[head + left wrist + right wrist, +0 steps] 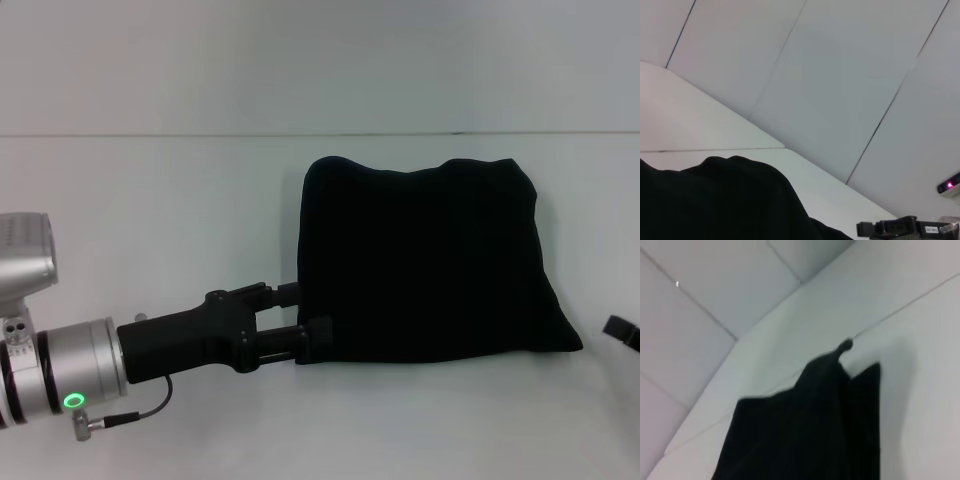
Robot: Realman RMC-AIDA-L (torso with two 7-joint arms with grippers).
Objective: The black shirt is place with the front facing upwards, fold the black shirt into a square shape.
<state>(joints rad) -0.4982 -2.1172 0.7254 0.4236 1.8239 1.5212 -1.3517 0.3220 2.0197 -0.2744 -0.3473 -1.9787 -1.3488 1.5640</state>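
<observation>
The black shirt (430, 265) lies folded into a rough rectangle on the white table (150, 200), right of centre, with no lettering showing. My left gripper (303, 318) reaches in from the left at the shirt's near left corner. Its two fingers stand apart, one finger (286, 293) against the left edge and the other at the corner. The left wrist view shows a dark fold of the shirt (715, 200) close up. The shirt (810, 425) also shows in the lower middle of the right wrist view. Only a black tip of my right gripper (622, 331) shows, at the right edge near the shirt's near right corner.
The table's far edge meets a pale wall (320, 60). White table surface lies left of the shirt and in front of it. The right arm's gripper (900, 229) appears far off in the left wrist view.
</observation>
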